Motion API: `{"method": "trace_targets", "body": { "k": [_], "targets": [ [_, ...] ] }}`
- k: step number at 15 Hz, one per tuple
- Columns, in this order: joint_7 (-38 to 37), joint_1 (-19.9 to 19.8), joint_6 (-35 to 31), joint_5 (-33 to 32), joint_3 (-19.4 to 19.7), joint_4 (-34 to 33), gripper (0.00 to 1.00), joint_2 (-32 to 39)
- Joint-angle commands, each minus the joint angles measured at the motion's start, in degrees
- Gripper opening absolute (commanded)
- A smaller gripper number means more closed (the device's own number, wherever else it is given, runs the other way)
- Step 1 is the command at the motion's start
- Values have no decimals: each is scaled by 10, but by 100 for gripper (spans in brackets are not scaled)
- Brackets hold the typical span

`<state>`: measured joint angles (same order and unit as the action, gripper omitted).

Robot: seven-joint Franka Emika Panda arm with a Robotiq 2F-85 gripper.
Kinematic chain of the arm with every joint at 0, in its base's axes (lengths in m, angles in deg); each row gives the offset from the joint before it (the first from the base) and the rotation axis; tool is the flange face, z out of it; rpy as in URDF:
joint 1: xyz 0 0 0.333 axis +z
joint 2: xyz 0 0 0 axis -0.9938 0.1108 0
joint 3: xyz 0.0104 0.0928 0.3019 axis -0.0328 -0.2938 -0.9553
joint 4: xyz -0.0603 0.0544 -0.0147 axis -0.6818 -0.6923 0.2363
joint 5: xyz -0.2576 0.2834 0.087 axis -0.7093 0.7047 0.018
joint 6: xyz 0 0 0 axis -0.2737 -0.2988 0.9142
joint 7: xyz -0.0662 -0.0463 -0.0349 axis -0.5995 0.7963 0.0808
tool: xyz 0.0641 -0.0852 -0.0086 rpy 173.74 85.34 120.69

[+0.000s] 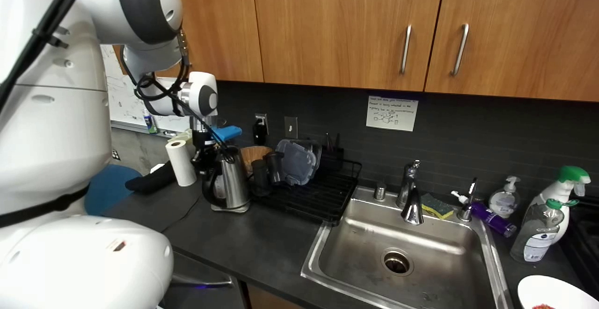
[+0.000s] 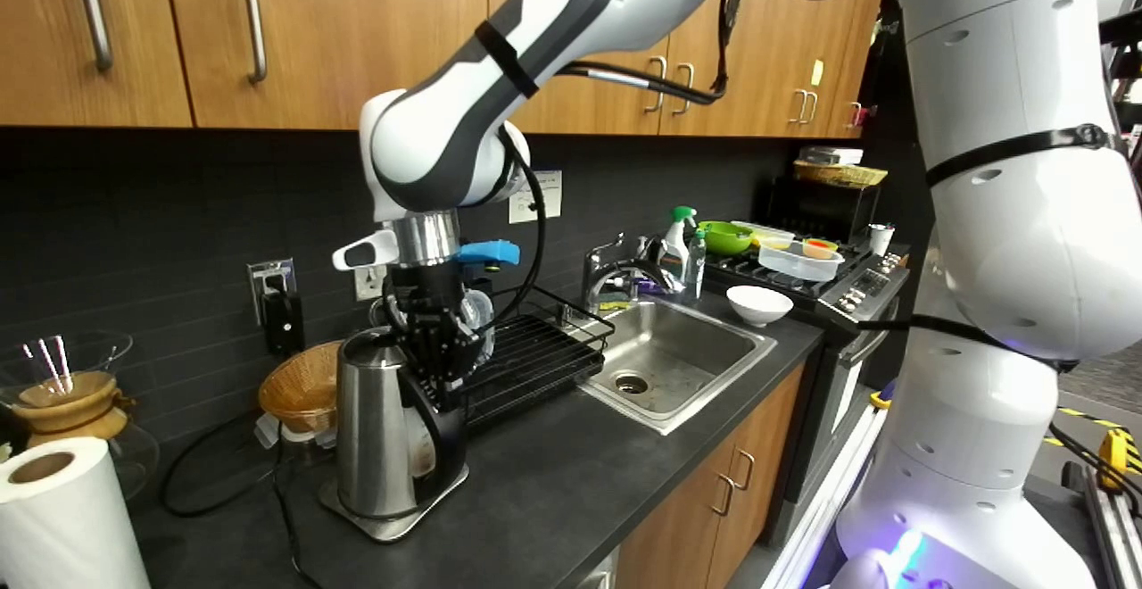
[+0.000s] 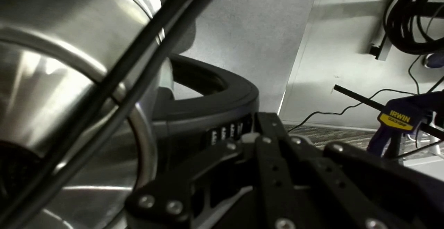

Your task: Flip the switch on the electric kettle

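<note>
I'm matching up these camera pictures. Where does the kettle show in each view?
In an exterior view: the kettle is left of centre, right of the roll.
In an exterior view: the kettle is left of centre, in the lower half.
In the wrist view: the kettle fills the left side, cut off by the frame.
Shared landmark: the hand, by the handle in all three.

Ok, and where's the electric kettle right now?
In both exterior views, the electric kettle stands left of centre on the counter, between the white paper roll and the black dish rack, with the wicker basket behind it.
</note>
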<state>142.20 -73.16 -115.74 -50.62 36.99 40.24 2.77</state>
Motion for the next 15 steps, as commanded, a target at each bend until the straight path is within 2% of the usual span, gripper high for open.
{"method": "trace_targets", "body": {
  "k": [1, 15],
  "targets": [
    [6, -1, 9, -13, -2, -13, 0, 4],
    [18, -13, 15, -5, 3, -34, 0, 8]
  ]
}}
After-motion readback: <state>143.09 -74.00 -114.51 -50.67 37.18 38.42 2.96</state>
